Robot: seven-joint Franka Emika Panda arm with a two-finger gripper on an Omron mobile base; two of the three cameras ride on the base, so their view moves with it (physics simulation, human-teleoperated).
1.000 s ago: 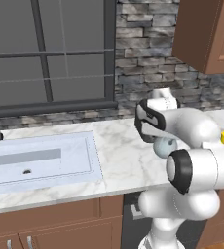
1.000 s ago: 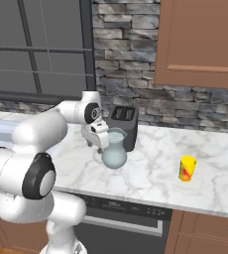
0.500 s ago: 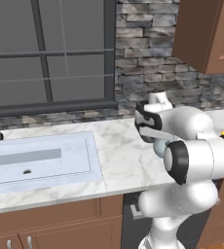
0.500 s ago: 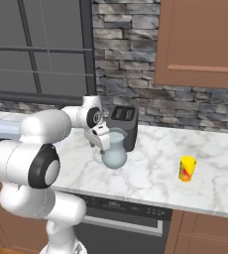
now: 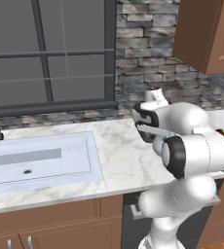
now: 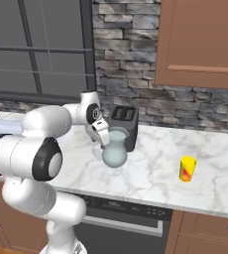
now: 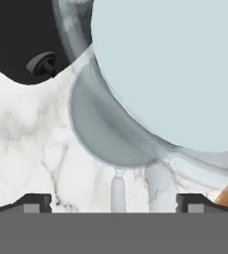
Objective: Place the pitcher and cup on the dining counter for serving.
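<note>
Pitcher (image 6: 114,151): pale blue-grey, glassy, round belly w/ flared rim, upright on marble worktop (image 6: 150,173), just ahead of gripper (image 6: 106,139) fingertips. Fingers spread wide either side, not touching it. Black toaster (image 6: 124,126) behind pitcher. Yellow cup (image 6: 187,168) well apart from fingers.

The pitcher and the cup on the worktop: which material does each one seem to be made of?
The pitcher looks like pale blue-grey glass with a glossy finish: the marble shows faintly through its wall in the hand view. The cup looks like opaque glossy plastic or glazed ceramic, bright yellow with an orange-red patch low down; which of these, I cannot tell.
</note>
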